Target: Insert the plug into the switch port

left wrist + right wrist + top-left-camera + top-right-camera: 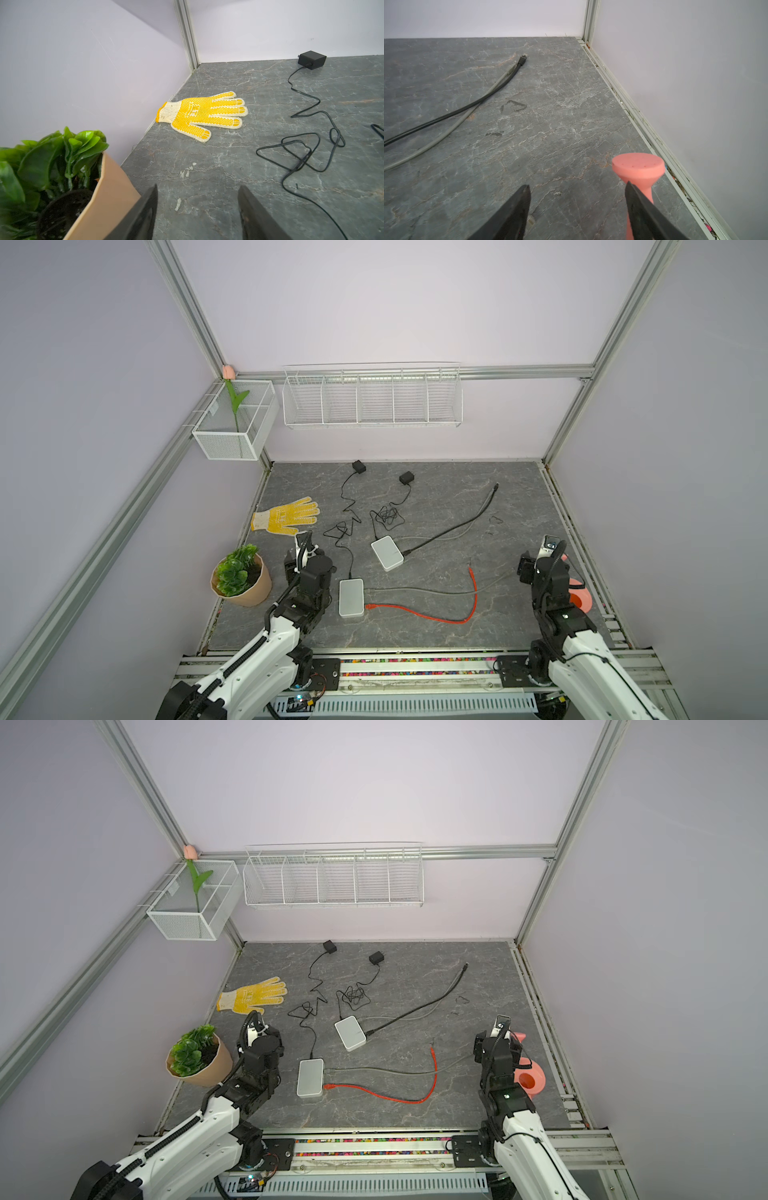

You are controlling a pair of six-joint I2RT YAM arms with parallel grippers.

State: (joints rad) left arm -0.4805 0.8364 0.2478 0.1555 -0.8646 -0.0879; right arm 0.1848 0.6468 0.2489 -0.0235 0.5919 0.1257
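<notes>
The glove [286,516] lies behind the plant [241,576], which sits left of the nearer switch [351,597].

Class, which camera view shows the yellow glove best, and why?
The left wrist view: the yellow glove lies close and unobstructed, its dotted pattern clear. Both top views show the glove only small and far off. The right wrist view does not show it.

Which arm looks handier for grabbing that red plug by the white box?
Probably the left: the open left gripper sits beside the near switch, at whose edge the red plug lies. The right gripper, also open, is farther off by the pink watering can.
</notes>
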